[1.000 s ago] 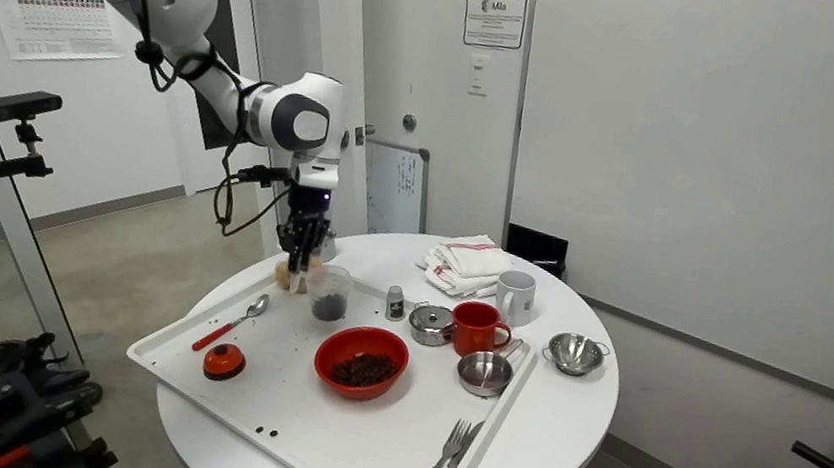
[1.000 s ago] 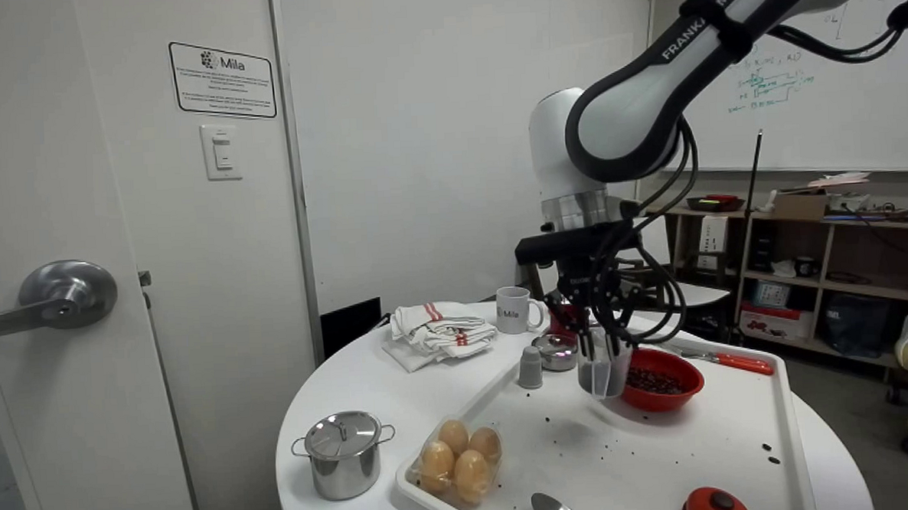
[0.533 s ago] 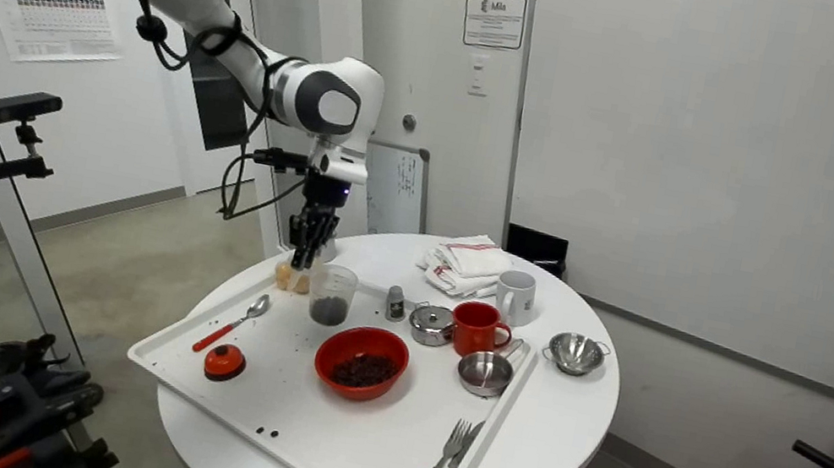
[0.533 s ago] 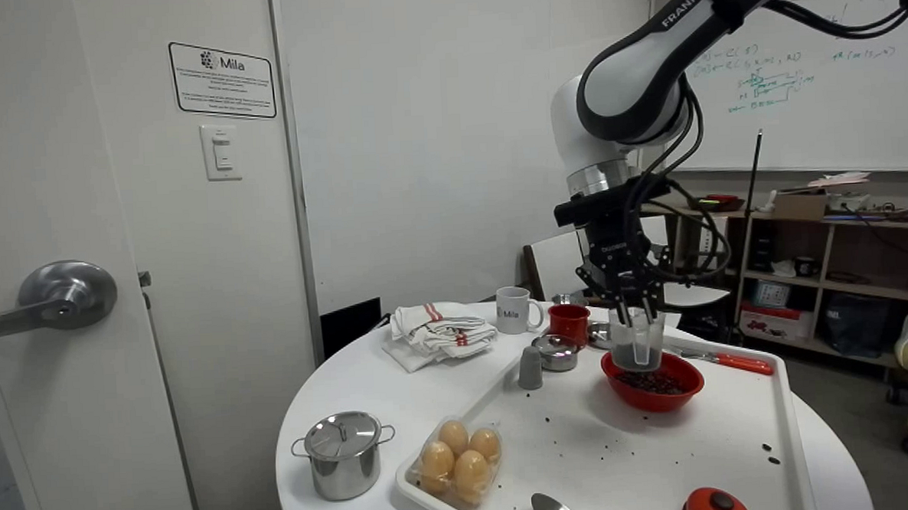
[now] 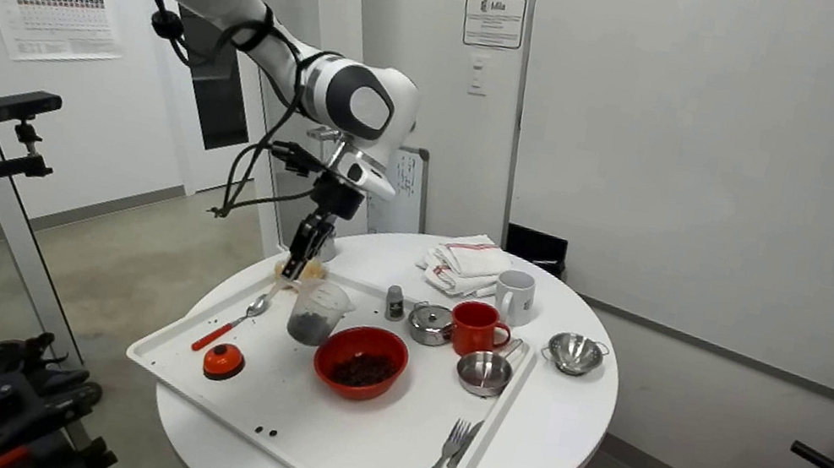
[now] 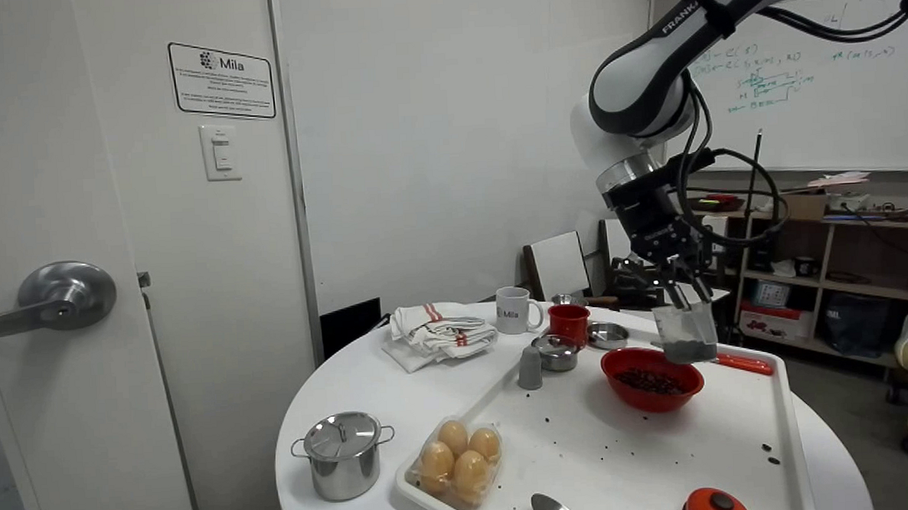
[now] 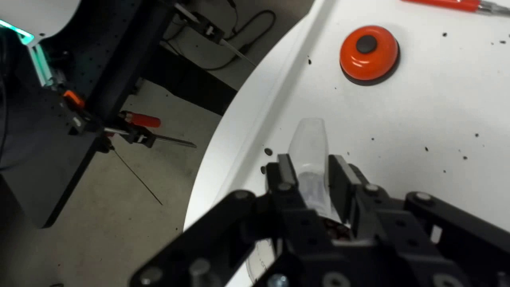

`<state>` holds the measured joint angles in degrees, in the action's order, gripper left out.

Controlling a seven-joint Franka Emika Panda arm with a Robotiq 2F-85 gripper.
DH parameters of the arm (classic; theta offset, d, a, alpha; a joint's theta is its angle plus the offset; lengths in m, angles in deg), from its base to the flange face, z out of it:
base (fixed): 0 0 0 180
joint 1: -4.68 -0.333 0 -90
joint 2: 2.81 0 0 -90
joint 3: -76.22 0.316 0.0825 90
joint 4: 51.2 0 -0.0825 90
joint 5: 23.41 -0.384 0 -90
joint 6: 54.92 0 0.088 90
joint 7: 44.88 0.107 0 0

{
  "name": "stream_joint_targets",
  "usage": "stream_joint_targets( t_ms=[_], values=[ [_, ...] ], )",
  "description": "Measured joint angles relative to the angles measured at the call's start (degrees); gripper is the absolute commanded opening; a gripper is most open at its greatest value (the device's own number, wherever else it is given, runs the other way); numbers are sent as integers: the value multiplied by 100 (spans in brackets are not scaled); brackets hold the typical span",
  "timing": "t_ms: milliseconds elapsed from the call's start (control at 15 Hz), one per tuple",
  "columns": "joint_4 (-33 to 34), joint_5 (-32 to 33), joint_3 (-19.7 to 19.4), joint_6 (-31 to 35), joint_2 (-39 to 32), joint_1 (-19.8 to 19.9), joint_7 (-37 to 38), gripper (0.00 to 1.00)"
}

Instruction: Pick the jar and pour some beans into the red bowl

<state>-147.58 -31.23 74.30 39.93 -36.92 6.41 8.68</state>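
The gripper (image 7: pixel 312 162) and the clear jar (image 6: pixel 686 334) it clamps shift and tilt, no longer upright, near the red bowl (image 6: pixel 647 404). The bowl and its dark beans (image 6: pixel 649 381) stay put; farther off, so does the red mug (image 6: pixel 569 326).

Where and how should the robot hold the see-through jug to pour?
I'd grip the jug by its handle, from above, pinched across both sides, as the gripper has it. The handle is slim and sticks out opposite the spout, so the pouring side should be free.
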Motion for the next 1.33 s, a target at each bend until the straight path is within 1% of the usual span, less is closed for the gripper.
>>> stream_joint_targets(
  t_ms=[133, 200, 400, 467, 733, 1067, 1333],
  values=[
    [278, 10, 2, -543, -187, -22, -355, 11],
    [447, 10, 2, -804, -306, -39, -474, 26],
    [507, 7, -52, -831, -389, -91, -493, 26],
    [507, 7, -63, -831, -385, -93, -493, 12],
    [582, -116, -78, -969, -482, -100, -447, 12],
    [1175, -750, -99, -1475, -994, -54, -260, 12],
    [1505, -1266, -199, -1626, -1226, 118, -163, 12]
  ],
)
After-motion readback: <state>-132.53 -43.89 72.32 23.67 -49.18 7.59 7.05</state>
